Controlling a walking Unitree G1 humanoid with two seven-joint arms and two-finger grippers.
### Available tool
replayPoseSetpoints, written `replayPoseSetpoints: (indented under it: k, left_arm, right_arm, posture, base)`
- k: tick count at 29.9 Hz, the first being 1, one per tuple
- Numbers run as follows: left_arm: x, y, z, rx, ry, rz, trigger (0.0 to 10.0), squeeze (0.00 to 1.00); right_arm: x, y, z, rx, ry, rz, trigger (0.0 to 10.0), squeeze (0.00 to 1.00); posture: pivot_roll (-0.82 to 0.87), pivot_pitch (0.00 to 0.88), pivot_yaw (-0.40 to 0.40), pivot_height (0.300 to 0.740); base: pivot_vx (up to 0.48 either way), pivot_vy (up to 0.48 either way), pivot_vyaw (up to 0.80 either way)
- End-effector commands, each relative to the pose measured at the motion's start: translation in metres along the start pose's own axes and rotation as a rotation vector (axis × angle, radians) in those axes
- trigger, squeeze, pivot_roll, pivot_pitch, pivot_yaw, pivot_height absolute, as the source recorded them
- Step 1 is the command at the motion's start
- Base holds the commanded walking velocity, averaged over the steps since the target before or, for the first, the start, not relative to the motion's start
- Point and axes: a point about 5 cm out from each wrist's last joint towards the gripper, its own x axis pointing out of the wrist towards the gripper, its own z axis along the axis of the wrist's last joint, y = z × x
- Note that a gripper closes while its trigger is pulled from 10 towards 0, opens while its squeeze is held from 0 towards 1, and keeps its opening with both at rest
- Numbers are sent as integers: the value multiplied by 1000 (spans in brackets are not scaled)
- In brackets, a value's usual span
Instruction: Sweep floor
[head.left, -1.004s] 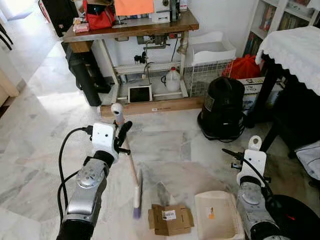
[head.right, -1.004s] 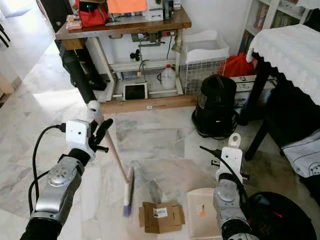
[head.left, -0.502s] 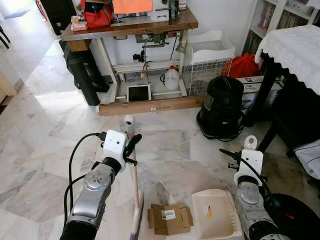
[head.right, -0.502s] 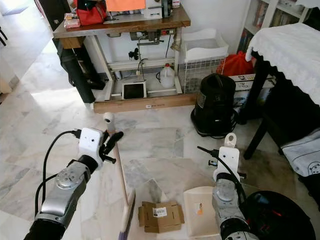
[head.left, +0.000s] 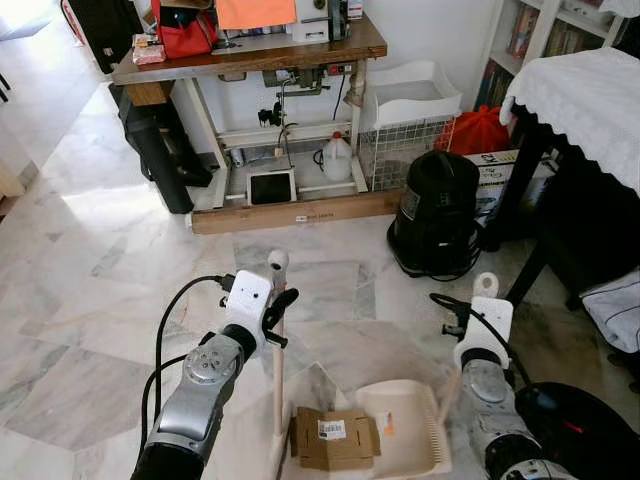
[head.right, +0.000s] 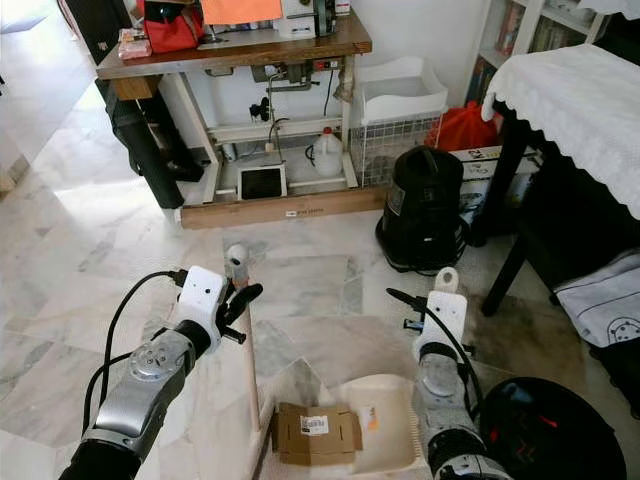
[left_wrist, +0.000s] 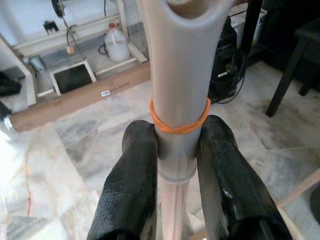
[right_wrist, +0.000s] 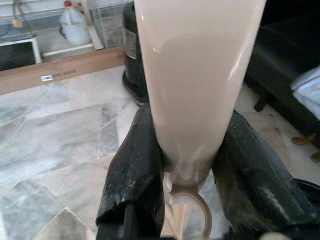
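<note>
- Marble floor (head.left: 90, 270) in pale grey slabs lies under you, with a wooden tabletop (head.left: 250, 55) at the far wall carrying a red bag (head.left: 183, 28) and a sewing machine.
- Beneath that tabletop you have a white jug (head.left: 337, 158) and a small screen (head.left: 270, 186); beside them stands a wire basket (head.left: 405, 150) with a white tray on top (its contents cannot be made out).
- To the right sit a black vacuum cleaner (head.left: 446, 212) and a dark table under a white lace cloth (head.left: 585, 95).
- Your broom (head.left: 277, 370) stands almost upright, long axis vertical, its rounded handle end up and its head down on the floor just left of the cardboard.
- Your left hand (left_wrist: 176, 150) is clamped on the broom handle near its top, both black fingers (left_wrist: 132, 185) pressed against it just under an orange rubber band (left_wrist: 179, 125).
- Your dustpan (head.left: 405, 440) lies low on the floor, its open mouth facing left toward the broom.
- A flattened cardboard box (head.left: 333, 438) lies at the dustpan's mouth, touching the broom.
- Your right hand (right_wrist: 182, 165) grips the dustpan's cream handle, fingers tight on both sides.
</note>
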Motion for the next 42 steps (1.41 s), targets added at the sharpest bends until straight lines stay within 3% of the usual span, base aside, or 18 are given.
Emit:
replayPoseSetpoints:
  k: [1, 12, 17, 23, 30, 33, 36, 38, 42]
  left_arm:
    - [1, 4, 4, -5, -6, 9, 10000, 0]
    - [7, 0, 11, -183, 3, 11, 10000, 0]
    - [10, 0, 20, -306, -21, 22, 10000, 0]
    - [12, -1, 28, -387, -61, 23, 10000, 0]
    - [14, -2, 33, -341, -83, 28, 10000, 0]
    - [14, -1, 37, -242, -102, 41, 10000, 0]
    - [14, 0, 40, -204, -122, 52, 10000, 0]
    - [14, -1, 46, -118, -156, 52, 10000, 0]
    - [12, -1, 49, -76, -189, 65, 10000, 0]
  right_arm:
    - [-9, 12, -21, 31, 111, 45, 10000, 0]
    - [-8, 14, -19, 34, 119, 67, 10000, 0]
    - [-4, 12, -11, 42, 89, 60, 10000, 0]
    - [0, 15, 1, 55, 45, 66, 10000, 0]
    - [5, 21, 21, 67, -27, 94, 10000, 0]
    - [5, 23, 28, 70, -55, 109, 10000, 0]
    - [6, 24, 31, 71, -67, 115, 10000, 0]
    - [5, 28, 37, 70, -92, 136, 10000, 0]
    - [1, 41, 53, 46, -154, 198, 10000, 0]
  posture:
    - [59, 45, 102, 740]
    - [54, 28, 98, 740]
    - [51, 34, 98, 740]
    - [52, 37, 97, 740]
    - [50, 32, 94, 740]
    - [49, 25, 91, 740]
    - [49, 18, 89, 740]
    - [46, 5, 85, 740]
    - [43, 0, 80, 740]
  base:
    - [0, 0, 0]
    - [0, 0, 0]
    - [0, 0, 0]
    - [0, 0, 0]
    - [0, 0, 0]
    - [0, 0, 0]
    - [0, 0, 0]
    - [0, 0, 0]
    - [0, 0, 0]
